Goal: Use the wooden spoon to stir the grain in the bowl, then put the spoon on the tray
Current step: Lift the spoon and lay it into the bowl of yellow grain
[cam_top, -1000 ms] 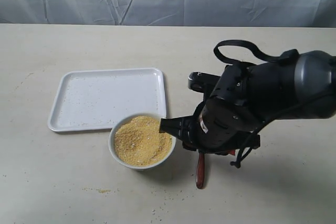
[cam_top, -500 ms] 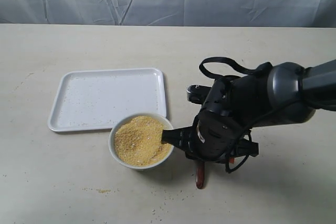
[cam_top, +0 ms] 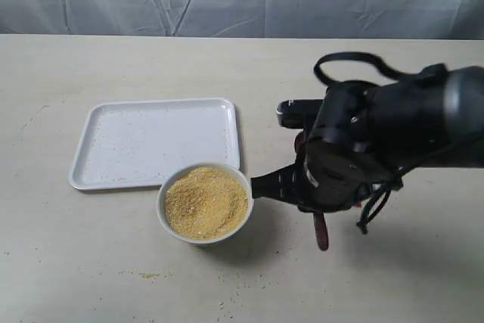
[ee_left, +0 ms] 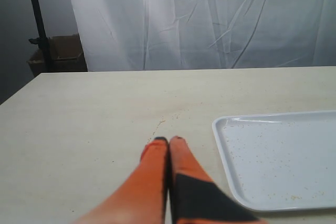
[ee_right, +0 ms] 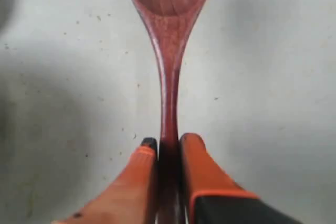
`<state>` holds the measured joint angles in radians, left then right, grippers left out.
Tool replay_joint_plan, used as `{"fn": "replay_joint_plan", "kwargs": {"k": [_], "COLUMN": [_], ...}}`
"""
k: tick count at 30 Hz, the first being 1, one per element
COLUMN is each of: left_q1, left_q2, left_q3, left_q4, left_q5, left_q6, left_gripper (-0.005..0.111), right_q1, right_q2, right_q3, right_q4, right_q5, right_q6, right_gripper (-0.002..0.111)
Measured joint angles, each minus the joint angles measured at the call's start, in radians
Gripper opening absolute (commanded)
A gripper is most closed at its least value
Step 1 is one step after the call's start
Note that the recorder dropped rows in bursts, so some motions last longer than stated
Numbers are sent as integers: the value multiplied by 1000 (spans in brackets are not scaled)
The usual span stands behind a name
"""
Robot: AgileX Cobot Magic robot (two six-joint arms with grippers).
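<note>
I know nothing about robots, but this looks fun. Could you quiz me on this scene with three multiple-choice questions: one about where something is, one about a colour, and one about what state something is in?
1. Where does the bowl stand relative to the tray?
A. In the tray's middle
B. On the table, beside a corner of the tray
C. Under the tray

2. What colour is the grain?
A. Golden yellow
B. Black
C. Green

3. What state is the right tool in?
A. Open above the bowl
B. Shut on the spoon
C. Shut and empty

Answers:
1 B: the exterior view shows the bowl on the table at the tray's corner.
2 A: the mound in the bowl is golden yellow.
3 B: the right wrist view shows both fingers pressed against the spoon's handle.
</note>
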<state>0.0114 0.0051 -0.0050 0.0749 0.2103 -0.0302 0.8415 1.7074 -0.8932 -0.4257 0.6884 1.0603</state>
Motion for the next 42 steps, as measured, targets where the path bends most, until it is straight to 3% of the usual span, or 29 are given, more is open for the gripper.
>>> {"fn": "replay_joint_plan", "kwargs": {"k": [3,6,10,16,20,32,34,36,42], "left_q1": [0,0,0,0,0,0,0,0,0], "left_q2": [0,0,0,0,0,0,0,0,0], "left_q3": [0,0,0,0,0,0,0,0,0], "left_q4": [0,0,0,0,0,0,0,0,0], "left_q5": [0,0,0,0,0,0,0,0,0], "left_q6": [0,0,0,0,0,0,0,0,0], "left_gripper": [0,0,0,0,0,0,0,0,0], "right_q1": [0,0,0,0,0,0,0,0,0], "right_q2": [-86,-129,-91,40,50,101,101,101,101], "right_q3": [-43,-185,-274,-276,-276,-278,-278,-278,-278], "right_q4": [-3,150,426,460,460,396,381,322,220], "right_q5": [89,208,198,216,192,117,110,108,101], "right_q6": [-198,-714,-1264,-1611,-1726,-1763,-1783,-1795,-1841], "right_gripper": [0,0,0,1,0,1,7,28,28]}}
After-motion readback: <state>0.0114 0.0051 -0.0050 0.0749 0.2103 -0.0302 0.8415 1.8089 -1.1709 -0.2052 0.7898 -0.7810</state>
